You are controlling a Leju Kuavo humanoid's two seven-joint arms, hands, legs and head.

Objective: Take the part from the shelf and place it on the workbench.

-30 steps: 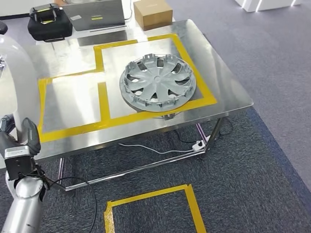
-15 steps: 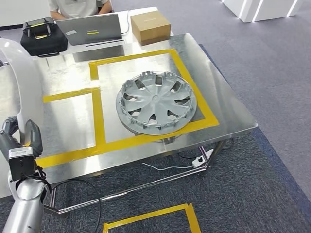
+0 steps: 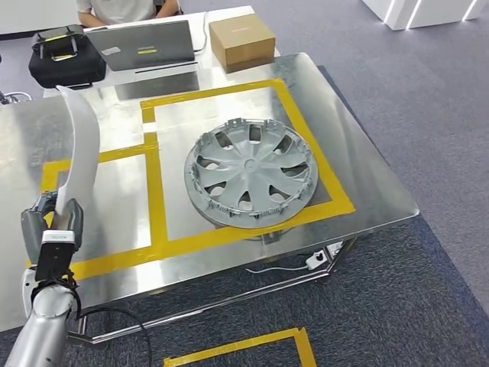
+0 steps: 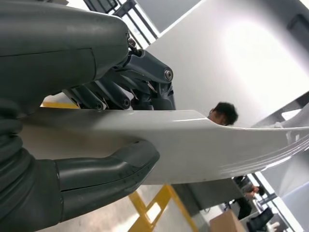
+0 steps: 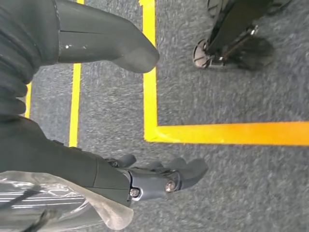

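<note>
My left hand [image 3: 50, 223] grips the lower end of a long, curved white part [image 3: 82, 149], which rises over the left end of the metal workbench [image 3: 363, 180]. In the left wrist view the thumb [image 4: 109, 169] lies under the white part [image 4: 218, 145] and the fingers [image 4: 146, 82] over it. A grey wheel cover [image 3: 250, 172] lies in the large yellow-taped square on the workbench. My right hand [image 5: 109, 176] hangs over the carpet with its fingers apart and nothing in it.
A laptop [image 3: 147, 42], a black bag [image 3: 66, 53] and a cardboard box [image 3: 241, 40] stand at the bench's far side, with a person [image 3: 121, 8] seated behind them. A power strip [image 3: 320, 260] and cables lie under the bench. Yellow tape [image 3: 242, 353] marks the carpet.
The camera has shifted, and the bench sits lower and further right in the picture. My left hand has carried the white part forward, over the bench's left taped area.
</note>
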